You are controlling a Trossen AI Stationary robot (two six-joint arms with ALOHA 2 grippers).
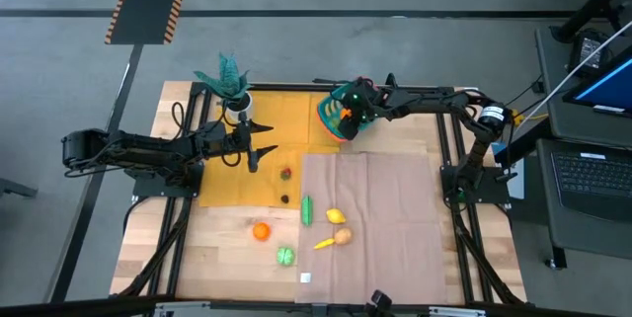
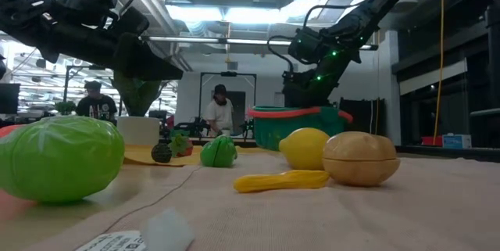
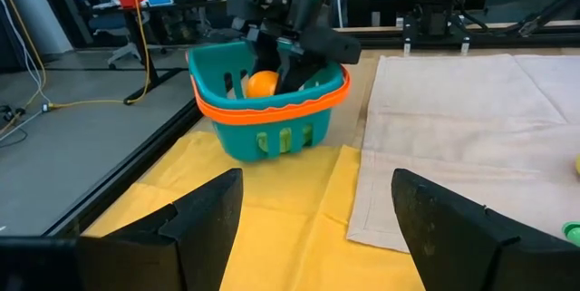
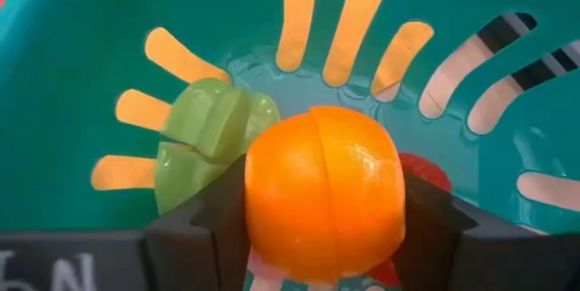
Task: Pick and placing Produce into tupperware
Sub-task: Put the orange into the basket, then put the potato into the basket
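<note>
Two cloths, yellow [image 1: 237, 174] and tan [image 1: 380, 223], cover the wooden desk [image 1: 222, 258]; two people stand in the room behind. Right jaws [image 4: 323, 214] pinch an orange [image 4: 323, 202] inside the tupperware [image 3: 263, 110]. Left jaws [image 3: 317, 214] hover spread nearby.

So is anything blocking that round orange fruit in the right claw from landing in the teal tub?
Nothing visible does. The right gripper holds the round orange toy fruit inside the teal plastic container with the orange-red rim, just above a green piece on the bottom.

Orange [image 4: 323, 200] in jaws inside tupperware [image 1: 330, 119]; loose produce [image 1: 339, 216] on table [image 1: 222, 253].
</note>
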